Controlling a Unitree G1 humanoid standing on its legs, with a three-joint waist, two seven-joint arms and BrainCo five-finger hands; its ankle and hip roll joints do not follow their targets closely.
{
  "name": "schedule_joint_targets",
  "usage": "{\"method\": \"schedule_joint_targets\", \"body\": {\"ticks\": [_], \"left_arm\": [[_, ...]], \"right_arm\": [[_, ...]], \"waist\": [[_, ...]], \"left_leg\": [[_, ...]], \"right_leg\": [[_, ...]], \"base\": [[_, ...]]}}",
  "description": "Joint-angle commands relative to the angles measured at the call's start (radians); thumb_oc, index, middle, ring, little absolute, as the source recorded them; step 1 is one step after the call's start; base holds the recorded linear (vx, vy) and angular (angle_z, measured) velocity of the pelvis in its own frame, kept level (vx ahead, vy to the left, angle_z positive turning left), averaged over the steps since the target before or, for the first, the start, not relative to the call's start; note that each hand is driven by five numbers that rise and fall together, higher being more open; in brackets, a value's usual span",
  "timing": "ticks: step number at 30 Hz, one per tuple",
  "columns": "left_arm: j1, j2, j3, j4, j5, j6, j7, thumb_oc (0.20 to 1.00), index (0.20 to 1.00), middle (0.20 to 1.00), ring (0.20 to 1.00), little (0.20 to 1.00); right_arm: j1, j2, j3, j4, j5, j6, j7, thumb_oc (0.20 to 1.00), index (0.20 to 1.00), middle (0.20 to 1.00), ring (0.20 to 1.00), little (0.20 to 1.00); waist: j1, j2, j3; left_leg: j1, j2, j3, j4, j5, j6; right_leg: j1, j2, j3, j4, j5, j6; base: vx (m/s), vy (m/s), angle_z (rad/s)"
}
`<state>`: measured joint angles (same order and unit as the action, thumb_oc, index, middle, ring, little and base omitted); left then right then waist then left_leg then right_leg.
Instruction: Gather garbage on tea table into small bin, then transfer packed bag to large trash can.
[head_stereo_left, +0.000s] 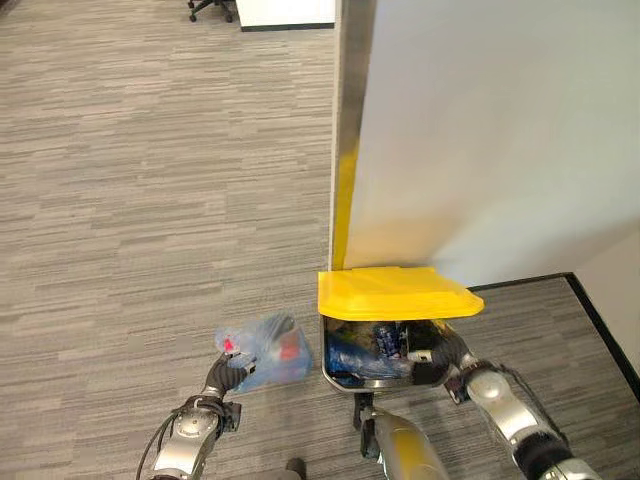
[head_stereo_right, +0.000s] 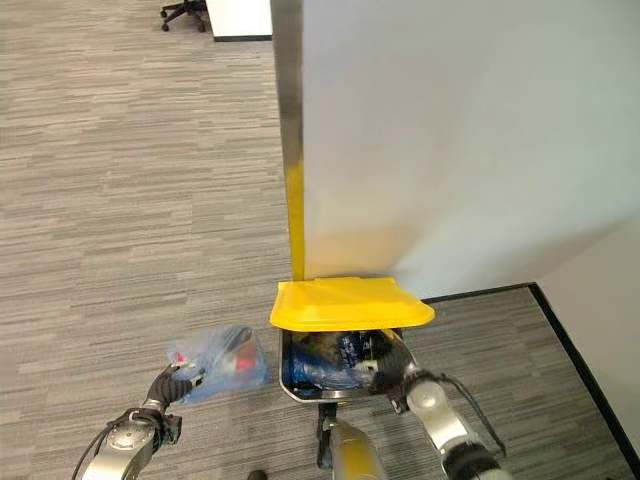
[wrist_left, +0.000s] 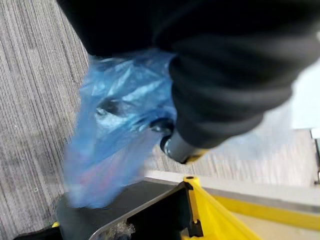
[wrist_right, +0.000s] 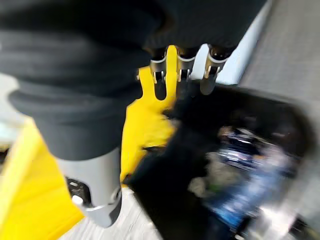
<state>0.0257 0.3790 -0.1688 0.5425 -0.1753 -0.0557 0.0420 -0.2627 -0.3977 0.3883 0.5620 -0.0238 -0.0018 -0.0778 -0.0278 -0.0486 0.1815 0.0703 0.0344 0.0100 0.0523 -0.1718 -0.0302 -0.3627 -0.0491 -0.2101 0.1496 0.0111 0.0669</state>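
A: Blue translucent bag (head_stereo_left: 265, 352), packed, sits low in the head views, left of centre, just beside the left wall of the large trash can (head_stereo_left: 340, 372). Red and dark items show through the plastic.

B: Held?

A: Yes. Left hand (head_stereo_left: 225, 376) enters from the lower left; its fingers are curled into the bunched neck of the bag. Left wrist view confirms it: plastic gathered against 1 dark-tipped finger (wrist_left: 172, 145), bag hanging past it, close to the can's dark rim (wrist_left: 125, 202). Whether the bag's underside touches the carpet (head_stereo_left: 130, 200) I cannot tell.

B: Can status?

A: Yellow lid (head_stereo_left: 395, 292) raised, hinged at the far side, tilted up behind the opening. Interior visible beneath it: dark liner with blue plastic and mixed rubbish already inside (head_stereo_right: 340, 360). Can stands against the base of a pale partition (head_stereo_left: 480, 140) with a metal edge post (head_stereo_left: 350, 120).

B: Right hand?

A: Right hand (head_stereo_left: 435, 355) comes from the lower right and sits at the can's right front corner, under the lid's edge. In the right wrist view its fingers (wrist_right: 212, 70) reach fairly straight toward the yellow lid's underside and the dark opening; they look relaxed, wrapped round nothing. Contact with the lid: cannot confirm.

B: Anything else?

A: Office chair base (head_stereo_left: 212, 8), upper left of the left eye view, well apart.
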Motion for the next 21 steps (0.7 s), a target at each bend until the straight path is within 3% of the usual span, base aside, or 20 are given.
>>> {"method": "schedule_joint_targets", "body": {"ticks": [1,10,18,21], "left_arm": [[-0.079,0.074,-0.010,-0.076,-0.022,-0.086,0.028,0.200,0.200,0.200,0.200,0.200],[-0.171,0.094,-0.104,-0.124,-0.057,-0.110,0.015,0.200,0.200,0.200,0.200,0.200],[-0.238,0.115,-0.254,-0.359,-0.078,-0.134,-0.060,0.200,0.200,0.200,0.200,0.200],[-0.354,0.127,-0.310,-0.482,-0.061,-0.154,-0.055,0.200,0.200,0.200,0.200,0.200]], "right_arm": [[-0.133,-0.004,0.035,0.012,-0.018,-0.038,-0.033,1.000,1.000,1.000,1.000,1.000],[-0.338,-0.065,0.077,0.078,0.008,-0.033,-0.067,1.000,1.000,1.000,1.000,1.000],[-0.473,-0.103,0.090,0.145,0.049,-0.041,-0.075,1.000,1.000,1.000,1.000,1.000],[-0.528,-0.102,0.098,0.175,0.071,-0.049,-0.081,1.000,1.000,1.000,1.000,1.000]], "waist": [[0.034,-0.046,0.046],[0.045,-0.065,0.069],[0.032,-0.077,0.071],[0.016,-0.069,0.064]], "left_leg": [[0.041,-0.084,-0.016,0.086,-0.159,0.034],[0.018,-0.083,-0.016,0.100,-0.158,0.029],[0.050,-0.086,0.007,0.065,-0.157,0.032],[0.073,-0.087,0.024,0.048,-0.160,0.035]], "right_leg": [[-0.026,-0.069,0.006,-0.111,0.156,0.087],[-0.039,-0.070,0.001,-0.112,0.161,0.087],[-0.031,-0.058,0.005,-0.126,0.181,0.101],[-0.031,-0.057,0.007,-0.127,0.188,0.107]], "base": [[-0.05,-0.080,0.19],[-0.02,-0.038,0.08],[-0.04,-0.015,-0.12],[-0.01,0.019,-0.19]]}}
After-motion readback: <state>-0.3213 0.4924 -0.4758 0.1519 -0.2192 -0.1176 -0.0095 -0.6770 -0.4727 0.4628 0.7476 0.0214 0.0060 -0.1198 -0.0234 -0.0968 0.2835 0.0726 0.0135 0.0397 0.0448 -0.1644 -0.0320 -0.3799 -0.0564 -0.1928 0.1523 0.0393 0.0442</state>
